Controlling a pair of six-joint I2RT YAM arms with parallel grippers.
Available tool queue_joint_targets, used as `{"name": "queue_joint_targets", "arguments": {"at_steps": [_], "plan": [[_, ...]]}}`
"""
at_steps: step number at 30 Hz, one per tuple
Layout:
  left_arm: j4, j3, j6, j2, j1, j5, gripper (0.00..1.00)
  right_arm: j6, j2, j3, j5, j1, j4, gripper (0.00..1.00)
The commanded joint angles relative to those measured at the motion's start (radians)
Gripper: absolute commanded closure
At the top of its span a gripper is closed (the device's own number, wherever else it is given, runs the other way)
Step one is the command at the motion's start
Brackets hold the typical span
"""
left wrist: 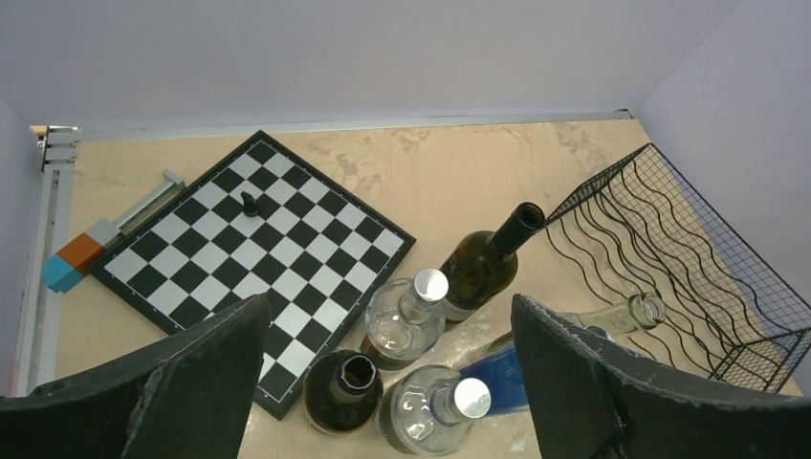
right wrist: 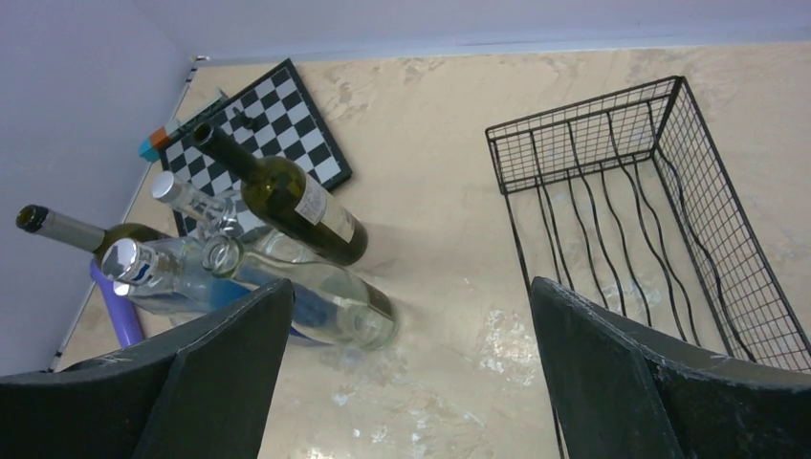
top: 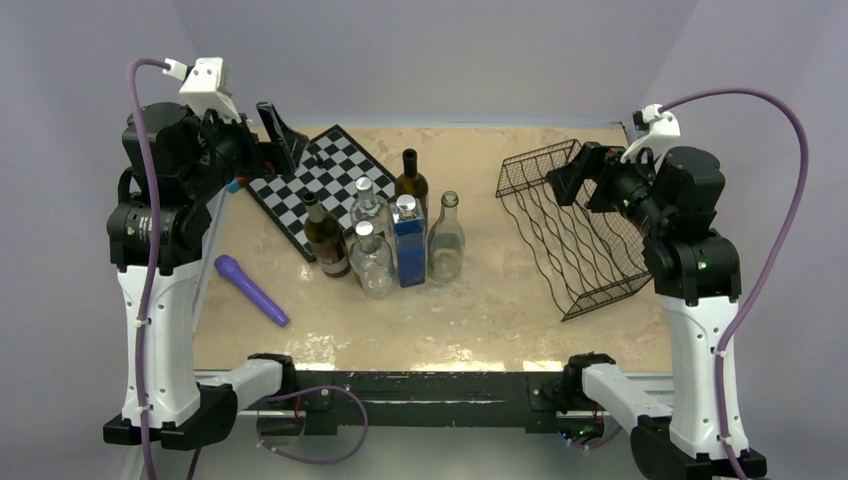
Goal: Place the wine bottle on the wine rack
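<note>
- Left tool (left wrist: 390, 311): jaws spread wide, nothing between them, held up off the desk (top: 480, 310) at the far-left side, by the chessboard's (top: 320, 185) far edge.
- Right tool (right wrist: 411, 287): also released and gripping nothing, raised above the far end of the wine rack (top: 585, 235).
- The wine rack sits on the right side of the desk, well apart from the bottles. The mesh-grid panel is at its far end, with wavy wires running toward the near edge.
- All the bottles stand upright in one cluster mid-desk, between the chessboard and the rack.
- Rear wine bottle (top: 411, 183): dark glass, at the back of the cluster, just beside the chessboard's right corner.
- Front wine bottle (top: 326, 238): dark glass with a pale label, at the chessboard's near corner on the cluster's left side.
- Blue bottle (top: 409, 245) with a silver cap stands in the middle of the cluster.
- Two capped clear bottles stand just left of it, one nearer (top: 372, 262) and one behind (top: 370, 205).
- Tall clear bottle (top: 446, 240) with an open neck is on the cluster's right side, nearest the rack.
- One black chess piece (left wrist: 250, 203) stands on the chessboard.
- A purple stick-shaped item (top: 250, 288) lies flat on the desk, near-left of the board.
</note>
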Motion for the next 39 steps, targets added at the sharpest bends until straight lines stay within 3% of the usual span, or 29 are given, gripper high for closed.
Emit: {"name": "queue_joint_targets", "arguments": {"at_steps": [1, 8, 17, 20, 25, 27, 31, 39], "plan": [[0.055, -0.026, -0.024, -0.027, 0.005, 0.033, 0.01, -0.023, -0.030, 0.000, -0.078, -0.004, 0.043, 0.01], [0.048, -0.045, 0.000, -0.046, 0.005, -0.004, 0.01, -0.011, -0.078, -0.117, -0.179, 0.055, 0.184, 0.01], [0.069, -0.114, 0.019, -0.105, 0.005, 0.099, 0.01, -0.083, -0.019, -0.156, -0.086, 0.345, 0.236, 0.02], [0.074, -0.131, 0.043, -0.128, 0.005, 0.203, 0.01, -0.066, 0.013, -0.174, -0.015, 0.414, 0.275, 0.07], [0.145, -0.206, 0.056, -0.161, -0.008, 0.551, 0.01, -0.056, 0.078, -0.173, 0.073, 0.480, 0.297, 0.16], [0.196, -0.250, 0.034, -0.171, -0.050, 0.609, 0.01, -0.048, 0.090, -0.173, 0.079, 0.485, 0.307, 0.20], [0.219, -0.287, 0.059, -0.154, -0.202, 0.561, 0.01, -0.035, 0.103, -0.168, 0.070, 0.489, 0.308, 0.30], [0.413, -0.390, 0.087, -0.140, -0.358, 0.416, 0.01, -0.038, 0.067, -0.195, 0.102, 0.492, 0.294, 0.24]]}}
